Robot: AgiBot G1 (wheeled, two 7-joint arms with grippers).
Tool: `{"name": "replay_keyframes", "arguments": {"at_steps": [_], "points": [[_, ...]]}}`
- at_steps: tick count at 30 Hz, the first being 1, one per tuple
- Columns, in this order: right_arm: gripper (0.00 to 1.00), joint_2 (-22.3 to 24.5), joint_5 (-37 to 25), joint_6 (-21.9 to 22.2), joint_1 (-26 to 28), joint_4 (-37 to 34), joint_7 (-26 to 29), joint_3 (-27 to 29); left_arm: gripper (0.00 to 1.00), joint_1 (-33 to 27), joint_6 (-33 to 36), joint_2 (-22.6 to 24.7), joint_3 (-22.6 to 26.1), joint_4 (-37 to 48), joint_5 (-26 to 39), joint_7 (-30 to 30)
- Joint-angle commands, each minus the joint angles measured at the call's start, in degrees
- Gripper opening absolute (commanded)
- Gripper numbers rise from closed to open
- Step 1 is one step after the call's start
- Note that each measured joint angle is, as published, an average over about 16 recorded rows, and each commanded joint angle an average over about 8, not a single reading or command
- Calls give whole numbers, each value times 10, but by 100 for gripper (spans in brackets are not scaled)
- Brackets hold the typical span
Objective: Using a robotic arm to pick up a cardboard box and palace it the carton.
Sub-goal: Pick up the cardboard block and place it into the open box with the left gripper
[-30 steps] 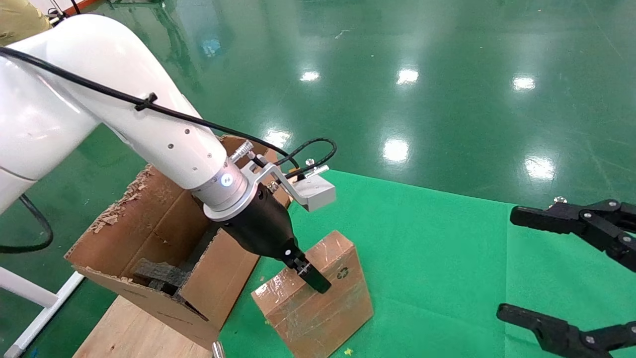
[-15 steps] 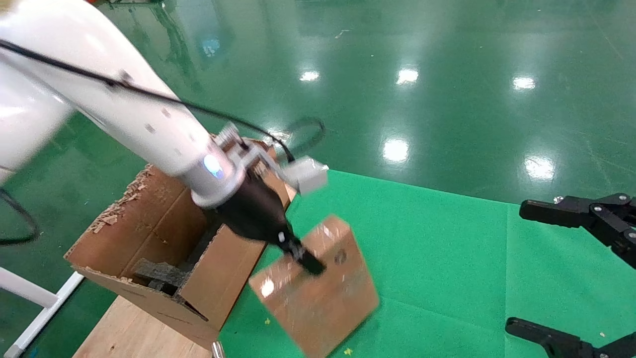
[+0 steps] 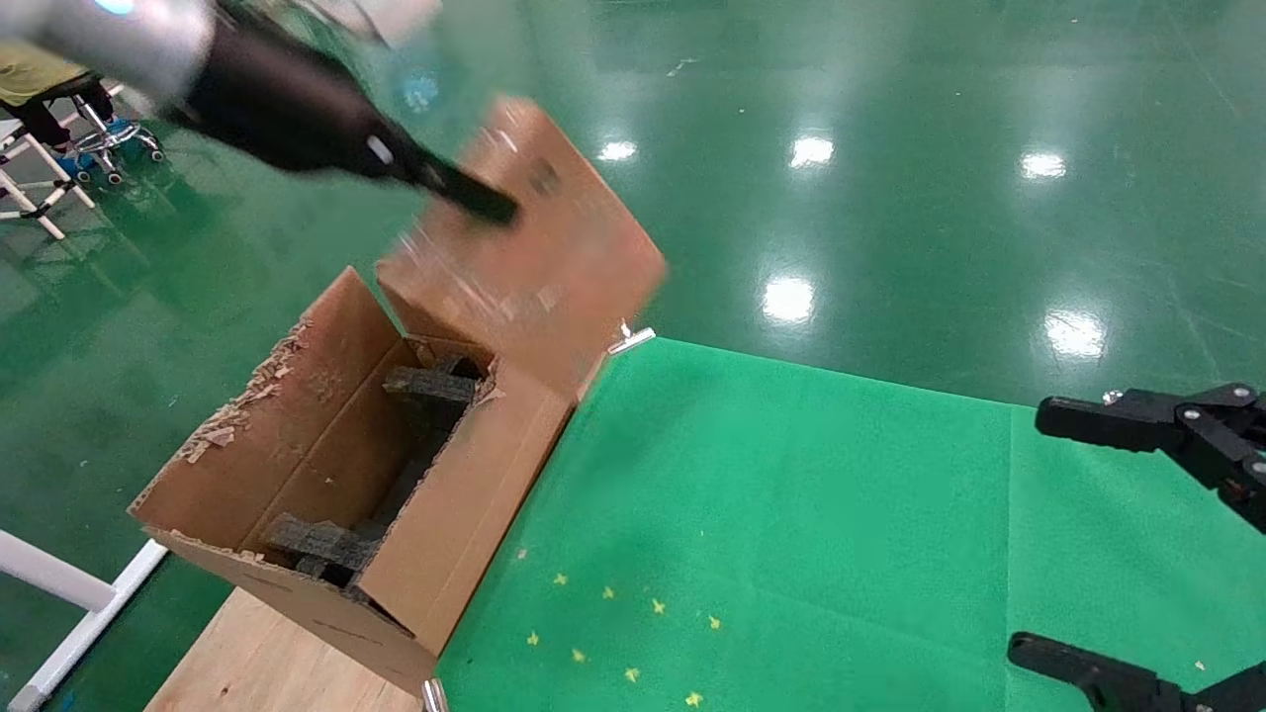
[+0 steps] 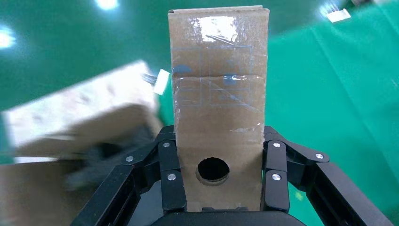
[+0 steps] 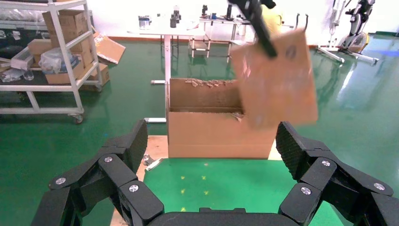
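Observation:
My left gripper (image 3: pixel 475 198) is shut on the taped brown cardboard box (image 3: pixel 534 247) and holds it in the air above the far end of the carton (image 3: pixel 465 524). In the left wrist view the box (image 4: pixel 219 94) sits between the fingers (image 4: pixel 275 181), its round hole facing the camera. The carton stands open with ragged flap edges and black foam blocks (image 3: pixel 316 542) inside. The right wrist view shows the box (image 5: pixel 275 80) hanging over the carton (image 5: pixel 211 136). My right gripper (image 3: pixel 1108 544) is open and empty at the right edge.
A green mat (image 3: pixel 791 514) covers the table, with small yellow marks (image 3: pixel 613 633) where the box stood. The carton rests on a wooden board (image 3: pixel 257 663). Shelving with boxes (image 5: pixel 51 56) and tables stand on the green floor behind.
My left gripper has lifted the box off the green mat and swung it up and left, to above the carton. The right gripper has stayed in place.

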Motion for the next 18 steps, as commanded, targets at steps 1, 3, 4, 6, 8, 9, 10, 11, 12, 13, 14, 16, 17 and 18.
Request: {"name": "replay_keyframes", "arguments": {"at_steps": [1,3,4,6,8,9,10,11,12,13,14,16,17,18], "points": [[100,0,0,0,0,0,0,0,0,-28,0,-1,-3,42,13,28],[100,0,0,0,0,0,0,0,0,-46,-3,-3,1,77,30,51],[100,0,0,0,0,0,0,0,0,-53,-5,-5,5,92,40,62],[100,0,0,0,0,0,0,0,0,-65,-10,-9,11,123,57,81],[100,0,0,0,0,0,0,0,0,-72,-15,-14,17,151,71,100],[100,0,0,0,0,0,0,0,0,-73,-18,-17,20,164,78,109],[100,0,0,0,0,0,0,0,0,-74,-21,-19,23,177,84,117],[100,0,0,0,0,0,0,0,0,-73,-24,-21,25,190,89,125],[100,0,0,0,0,0,0,0,0,-71,-26,-23,28,202,94,133],[100,0,0,0,0,0,0,-1,0,-69,-30,-24,31,214,98,141],[100,0,0,0,0,0,0,-1,0,-65,-34,-26,34,225,102,149],[100,0,0,0,0,0,0,-1,0,-57,-42,-28,38,248,109,162],[100,0,0,0,0,0,0,-1,0,-52,-47,-28,40,259,111,168],[100,0,0,0,0,0,0,-1,0,-46,-53,-29,41,269,113,174]]}}
